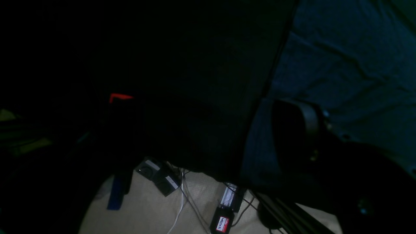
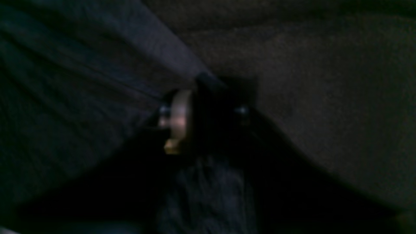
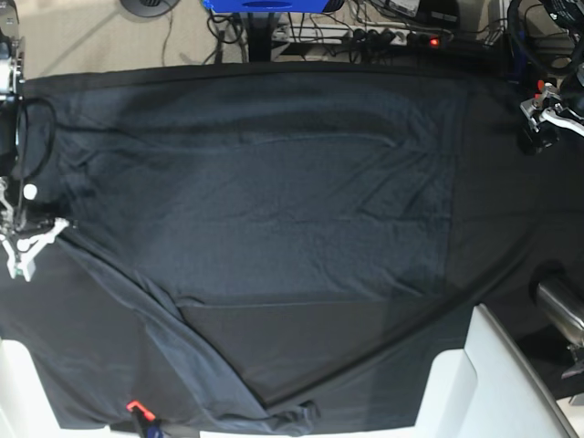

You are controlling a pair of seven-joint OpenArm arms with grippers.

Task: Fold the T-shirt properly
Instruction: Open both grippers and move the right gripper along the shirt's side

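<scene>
Slate-grey T-shirt (image 3: 274, 210) sprawls across the black-draped table (image 3: 73, 365), long axis 9-to-3; the right gripper (image 3: 26, 248), jaws pinched together at the shirt's 9 o'clock edge, sits nearest; the left gripper (image 3: 545, 114) hangs spread wide at 2 o'clock, off the fabric.
</scene>
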